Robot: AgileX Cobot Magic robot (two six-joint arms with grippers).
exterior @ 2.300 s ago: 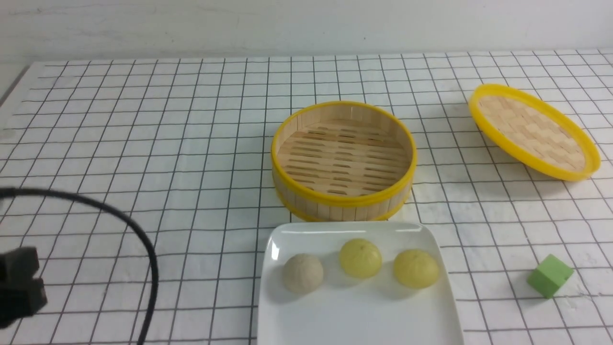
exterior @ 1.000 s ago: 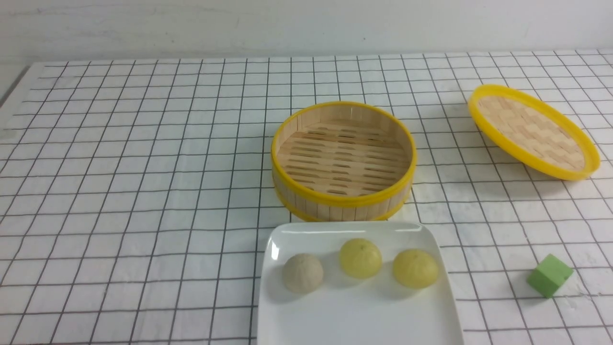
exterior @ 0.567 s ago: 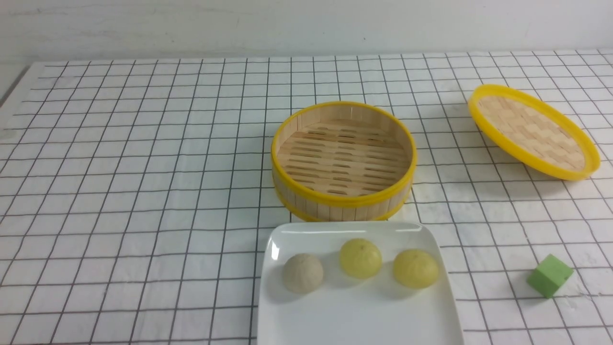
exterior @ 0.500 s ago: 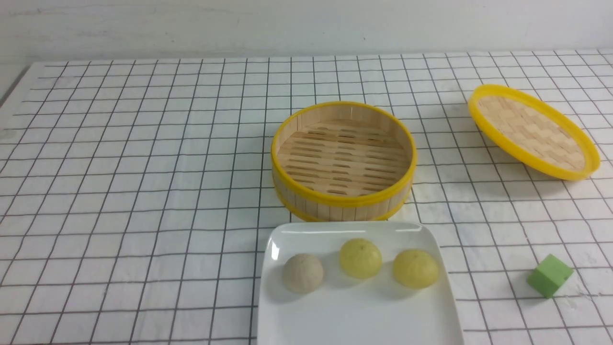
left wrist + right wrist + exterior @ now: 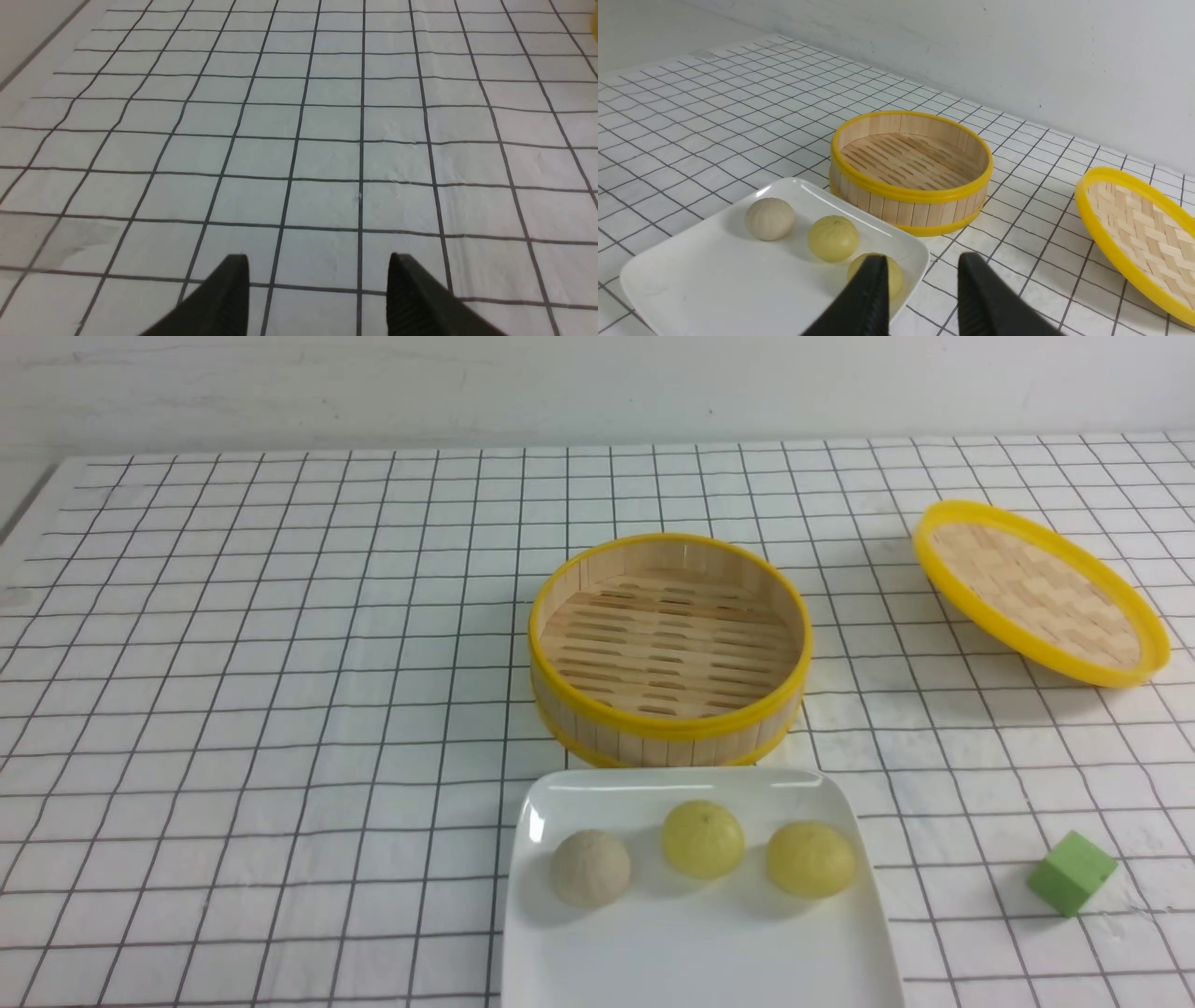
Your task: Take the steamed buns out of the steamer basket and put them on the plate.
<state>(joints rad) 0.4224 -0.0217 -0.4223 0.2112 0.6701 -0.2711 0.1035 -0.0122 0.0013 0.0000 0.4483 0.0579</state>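
Three steamed buns lie in a row on the white plate (image 5: 709, 971): an off-white bun (image 5: 590, 868), a pale yellow bun (image 5: 703, 839) and another yellow bun (image 5: 810, 859). Behind the plate stands the steamer basket (image 5: 668, 723), holding nothing. Neither gripper shows in the front view. In the left wrist view my left gripper (image 5: 317, 261) is open over bare gridded cloth. In the right wrist view my right gripper (image 5: 922, 261) is open with nothing between its fingers, held near the plate (image 5: 691, 289) corner; one finger (image 5: 873, 284) partly hides the nearest yellow bun (image 5: 894, 276). The basket (image 5: 910, 205) lies beyond.
A shallow yellow-rimmed woven lid (image 5: 1041, 593) leans tilted at the back right, also seen as the lid (image 5: 1139, 238) in the right wrist view. A green cube (image 5: 1072, 873) sits at the front right. A white wall bounds the far edge of the gridded cloth.
The left gripper and its black cable, seen at the front left edge earlier, have left the front view. Buns, plate, basket, lid and cube have not moved.
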